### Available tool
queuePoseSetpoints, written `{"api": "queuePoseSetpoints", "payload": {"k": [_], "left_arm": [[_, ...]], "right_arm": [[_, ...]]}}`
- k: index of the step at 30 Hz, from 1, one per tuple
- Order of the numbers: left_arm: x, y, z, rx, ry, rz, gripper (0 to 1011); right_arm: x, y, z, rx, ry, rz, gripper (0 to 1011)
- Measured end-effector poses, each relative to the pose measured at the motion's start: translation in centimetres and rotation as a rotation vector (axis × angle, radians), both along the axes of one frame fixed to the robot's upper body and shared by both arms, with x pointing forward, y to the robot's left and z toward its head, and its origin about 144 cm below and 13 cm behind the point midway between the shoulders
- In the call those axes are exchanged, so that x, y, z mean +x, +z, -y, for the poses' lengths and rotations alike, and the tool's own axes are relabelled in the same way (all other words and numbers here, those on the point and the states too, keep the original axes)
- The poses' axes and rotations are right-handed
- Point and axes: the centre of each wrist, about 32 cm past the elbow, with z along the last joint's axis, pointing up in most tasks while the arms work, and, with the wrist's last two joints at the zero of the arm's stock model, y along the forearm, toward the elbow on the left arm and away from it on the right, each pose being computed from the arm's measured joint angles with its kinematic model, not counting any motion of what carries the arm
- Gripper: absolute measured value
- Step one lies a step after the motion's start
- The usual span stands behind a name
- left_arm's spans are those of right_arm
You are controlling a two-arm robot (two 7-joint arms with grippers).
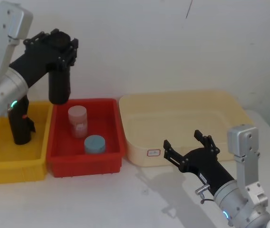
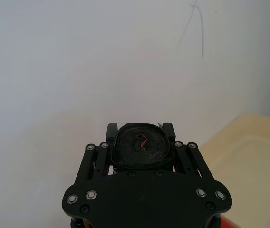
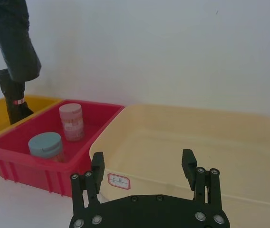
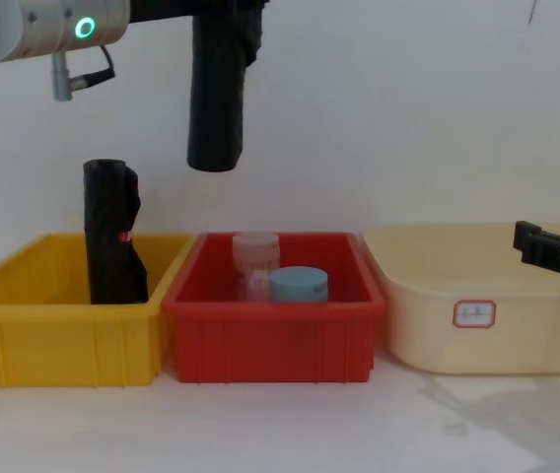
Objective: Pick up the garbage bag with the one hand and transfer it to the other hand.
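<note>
Left gripper clenched on top of garbage bag; bag hangs upright in air above left edge of red bin, well clear of it; lumpy black roll stands in yellow bin; clear jar and blue-lidded tub in red bin; right gripper spread wide, empty, low before cream bin.
</note>
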Motion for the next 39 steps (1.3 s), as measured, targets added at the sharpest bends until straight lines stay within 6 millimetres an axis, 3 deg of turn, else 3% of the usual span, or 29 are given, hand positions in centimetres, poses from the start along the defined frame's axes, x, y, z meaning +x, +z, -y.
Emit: {"api": "queuePoseSetpoints", "payload": {"k": [39], "left_arm": [[4.9,-1.8,7.4,-0.071,-0.201,-0.094,539]], "right_arm": [[0.1,0.1,0.0,0.001,0.000,0.001,1006]]}}
